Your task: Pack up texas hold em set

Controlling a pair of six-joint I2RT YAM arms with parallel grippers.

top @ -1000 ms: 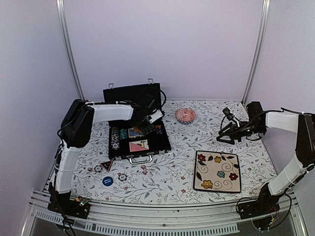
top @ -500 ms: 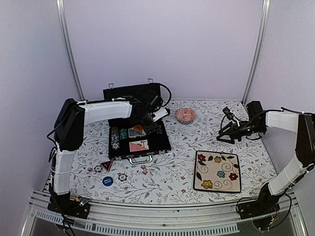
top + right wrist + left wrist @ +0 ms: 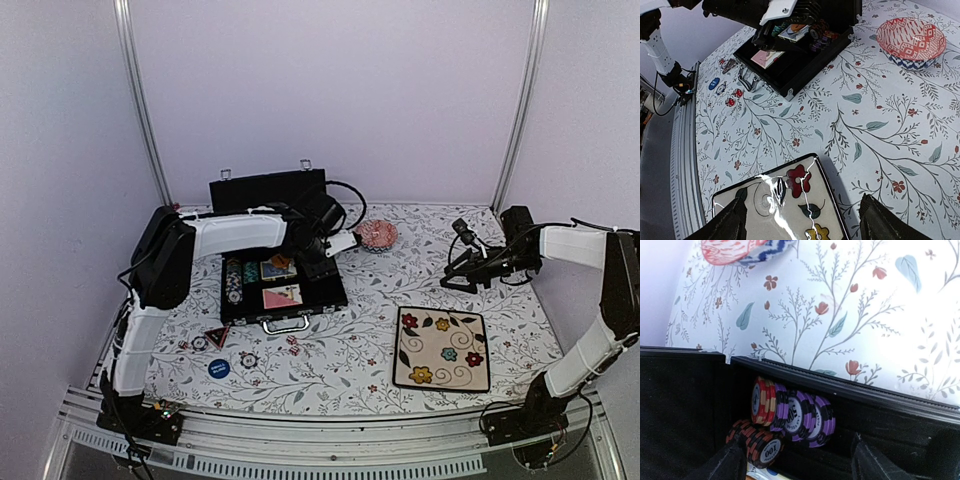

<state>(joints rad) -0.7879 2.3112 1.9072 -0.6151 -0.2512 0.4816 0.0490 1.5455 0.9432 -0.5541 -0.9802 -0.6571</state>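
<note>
The black case [image 3: 300,305] lies open on the table with its lid [image 3: 268,190] upright. Stacks of poker chips [image 3: 233,280] and card decks [image 3: 283,296] lie inside. My left gripper [image 3: 328,256] hovers open over the case's right end. In the left wrist view, purple chips [image 3: 805,415], red and cream chips [image 3: 762,399] and black "100" chips [image 3: 760,446] lean against the case wall [image 3: 875,402], beyond my empty left gripper [image 3: 797,466]. In front of the case lie the blue button [image 3: 218,367], loose chips [image 3: 248,360] and small dice [image 3: 293,345]. My right gripper [image 3: 462,276] hangs open above the table, right of the case.
A cream square plate with flowers [image 3: 441,347] lies at the front right, below my right gripper [image 3: 810,222] in the right wrist view. A small pink patterned bowl [image 3: 377,234] stands just right of the case. The case's silver handle [image 3: 285,323] faces the front edge.
My left arm has swung to the right, carrying its gripper from over the case's middle to its right end. The right arm has not moved.
</note>
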